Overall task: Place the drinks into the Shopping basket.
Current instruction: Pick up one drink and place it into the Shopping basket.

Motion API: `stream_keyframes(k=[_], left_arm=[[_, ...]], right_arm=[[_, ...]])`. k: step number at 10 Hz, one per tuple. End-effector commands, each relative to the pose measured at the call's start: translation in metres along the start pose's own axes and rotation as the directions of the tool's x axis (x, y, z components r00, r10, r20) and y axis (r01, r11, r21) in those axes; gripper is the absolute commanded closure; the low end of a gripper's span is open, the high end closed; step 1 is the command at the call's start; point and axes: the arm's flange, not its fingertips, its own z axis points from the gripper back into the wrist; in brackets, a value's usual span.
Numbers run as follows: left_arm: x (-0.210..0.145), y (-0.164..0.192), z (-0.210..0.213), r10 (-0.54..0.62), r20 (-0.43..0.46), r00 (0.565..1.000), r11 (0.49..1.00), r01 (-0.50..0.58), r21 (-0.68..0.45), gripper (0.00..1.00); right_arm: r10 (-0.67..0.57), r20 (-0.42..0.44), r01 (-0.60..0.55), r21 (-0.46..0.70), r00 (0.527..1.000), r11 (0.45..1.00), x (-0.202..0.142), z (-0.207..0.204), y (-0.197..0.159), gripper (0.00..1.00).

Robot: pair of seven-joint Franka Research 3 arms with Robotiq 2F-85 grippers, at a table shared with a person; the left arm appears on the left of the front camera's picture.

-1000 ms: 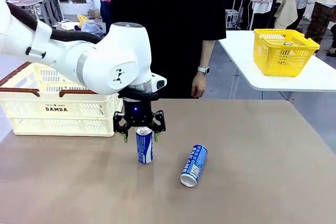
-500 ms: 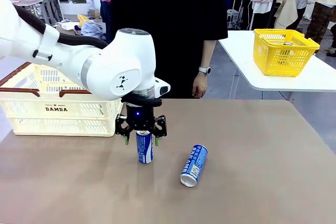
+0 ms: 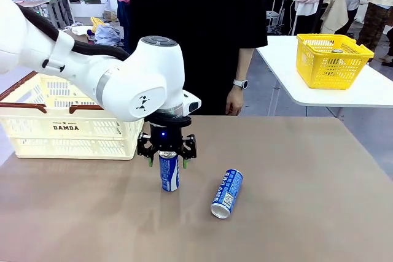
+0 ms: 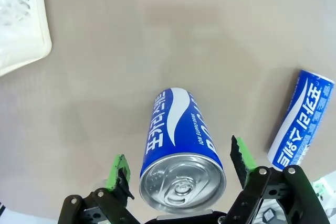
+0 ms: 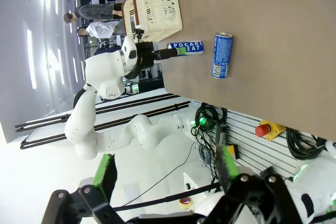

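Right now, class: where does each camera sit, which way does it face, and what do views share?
Front: fixed between the arms, facing the person across the table; left gripper open around the upright blue can.
Left wrist: looks down its pads onto that can's top.
Right wrist: rolled sideways, off-table, watching the left arm; right gripper open.
Shared: that can, the lying blue can, the Shopping basket.

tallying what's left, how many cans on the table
2. One upright can stands between the open left gripper's fingers; one lying can rests on its side to the robot's right of it. The Shopping basket may hide more.
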Motion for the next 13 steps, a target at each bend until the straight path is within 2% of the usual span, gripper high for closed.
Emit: stream_keyframes(k=[1,2,3,4,8,10,11,12,13], left_arm=[[0.0,-0.003,-0.005,0.034,0.024,0.999,0.999,-0.035,0.022,0.0],[0.0,-0.004,-0.006,0.038,0.026,0.999,0.999,-0.039,0.013,0.32],[0.001,-0.007,-0.008,0.029,0.037,0.999,0.999,-0.03,0.022,0.92],[0.0,-0.008,-0.01,0.022,0.042,0.999,0.999,-0.023,0.029,1.0],[0.001,-0.009,-0.011,0.008,0.039,0.999,0.999,-0.01,0.031,1.0],[0.001,-0.005,0.007,0.0,0.069,0.998,0.999,-0.003,0.035,1.0],[0.007,0.006,0.038,-0.003,0.072,0.997,1.0,0.002,0.013,1.0],[0.018,0.025,0.091,-0.053,0.077,0.996,0.998,0.055,-0.02,1.0],[0.036,0.045,0.142,-0.051,0.093,0.994,0.998,0.055,-0.037,1.0]], right_arm=[[0.014,-0.009,-0.014,-0.011,1.0,1.0,-0.002,0.003,-0.001,0.0],[0.014,-0.009,-0.014,-0.011,1.0,1.0,-0.002,0.003,-0.001,0.0],[0.014,-0.009,-0.014,-0.011,1.0,1.0,-0.002,0.003,-0.001,0.0],[0.014,-0.009,-0.014,-0.011,1.0,1.0,-0.002,0.003,-0.001,0.0],[0.014,-0.009,-0.014,-0.011,1.0,1.0,-0.002,0.003,-0.001,0.0],[0.014,-0.009,-0.014,-0.011,1.0,1.0,-0.002,0.003,-0.001,0.0],[0.014,-0.009,-0.014,-0.011,1.0,1.0,-0.002,0.003,-0.001,0.0],[0.014,-0.009,-0.014,-0.011,1.0,1.0,-0.002,0.003,-0.001,0.0],[0.014,-0.009,-0.014,-0.011,1.0,1.0,-0.002,0.003,-0.001,0.0]])
